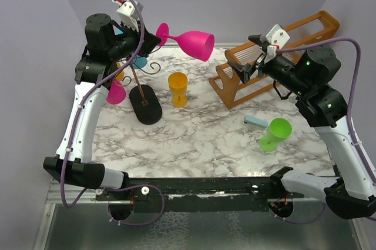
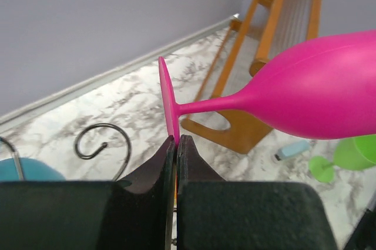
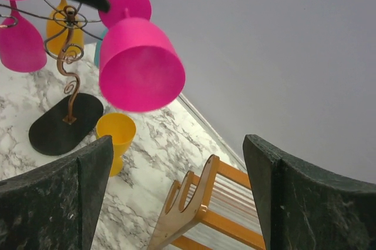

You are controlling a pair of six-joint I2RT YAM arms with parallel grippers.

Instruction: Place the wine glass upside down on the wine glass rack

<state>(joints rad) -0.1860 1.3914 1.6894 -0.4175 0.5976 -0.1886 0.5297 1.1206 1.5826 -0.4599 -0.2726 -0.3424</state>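
My left gripper (image 2: 176,144) pinches the wine glass (image 2: 317,91) by its foot's edge, jaws nearly closed. That leaves the bowl jutting sideways beyond them, free to invert. The wine glass rack (image 1: 145,104) stands just below those jaws. My right gripper (image 3: 176,194) gapes wide, empty.

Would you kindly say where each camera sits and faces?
Top external: above, behind the arms, facing down at the table; both show.
Left wrist: on that arm, faces the wooden rack; shut left fingers hold the pink wine glass.
Right wrist: on that arm, faces the wine glass rack; open right fingers frame the wooden rack.
All share that glass.
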